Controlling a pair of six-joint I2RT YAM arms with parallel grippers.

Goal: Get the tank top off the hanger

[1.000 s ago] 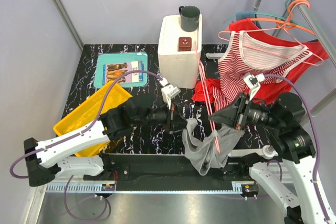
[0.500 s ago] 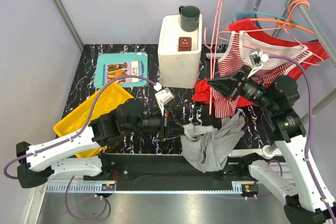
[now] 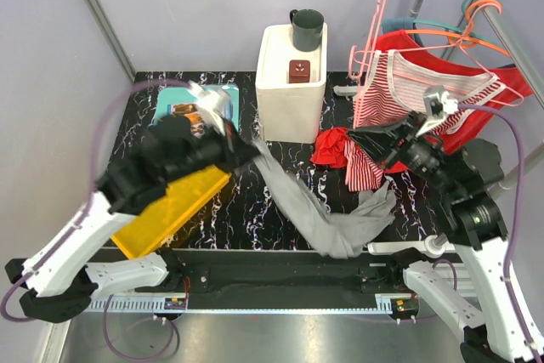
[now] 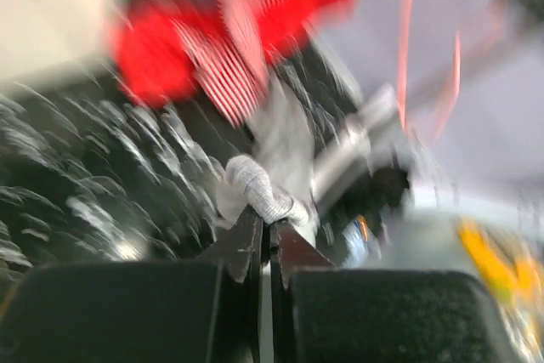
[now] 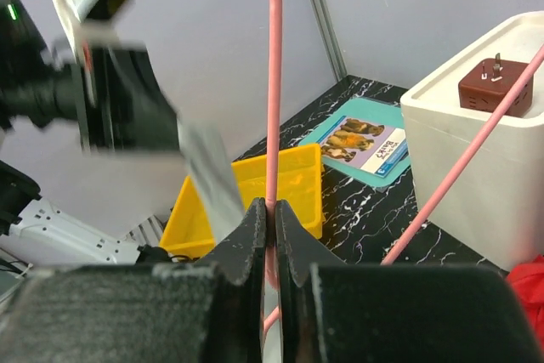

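Left fingers (image 4: pixel 240 251) pinch the grey tank top (image 3: pixel 308 214) trailing in front of the white box (image 3: pixel 289 95), right fingers (image 5: pixel 248 240) clamp the pink hanger (image 5: pixel 272 82) right of it.

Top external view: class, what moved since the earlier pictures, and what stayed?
The left gripper, shut on the grey tank top, swung left, stretching it out. The right gripper lifted the pink hanger up, free of it. White box and mug stayed; the yellow bin shifted.

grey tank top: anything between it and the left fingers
Nothing visible. The left fingers are shut directly on the grey fabric tank top; the pink plastic hanger, in the right fingers, is raised apart from it.
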